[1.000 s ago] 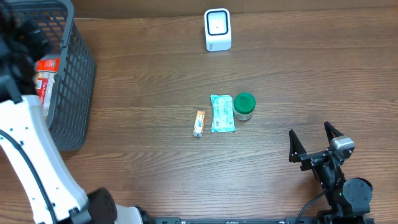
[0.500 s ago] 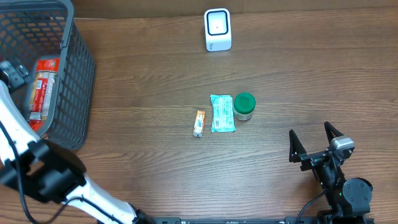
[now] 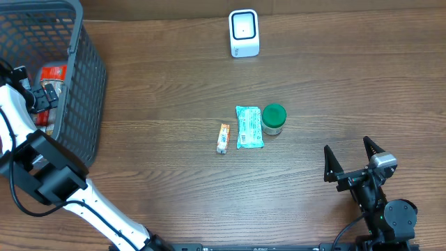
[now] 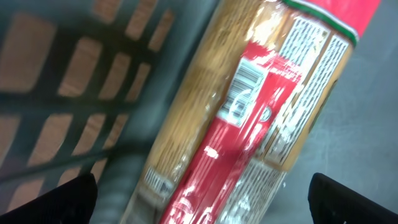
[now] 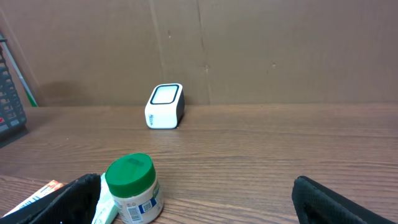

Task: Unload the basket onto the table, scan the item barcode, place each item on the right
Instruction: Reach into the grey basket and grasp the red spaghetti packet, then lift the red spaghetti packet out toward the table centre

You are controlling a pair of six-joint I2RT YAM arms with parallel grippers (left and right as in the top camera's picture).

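Filling the left wrist view, the blurred packet runs off-frame.

left arm swung across the basket | left claw dropped lower inside it | pasta packet came up close beneath the claw, between its spread fingers

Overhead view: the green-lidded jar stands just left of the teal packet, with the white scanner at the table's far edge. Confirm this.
One thing is wrong: the green-lidded jar stands just right of the teal packet, not left, as the overhead view shows. The white scanner is at the far edge of the table.
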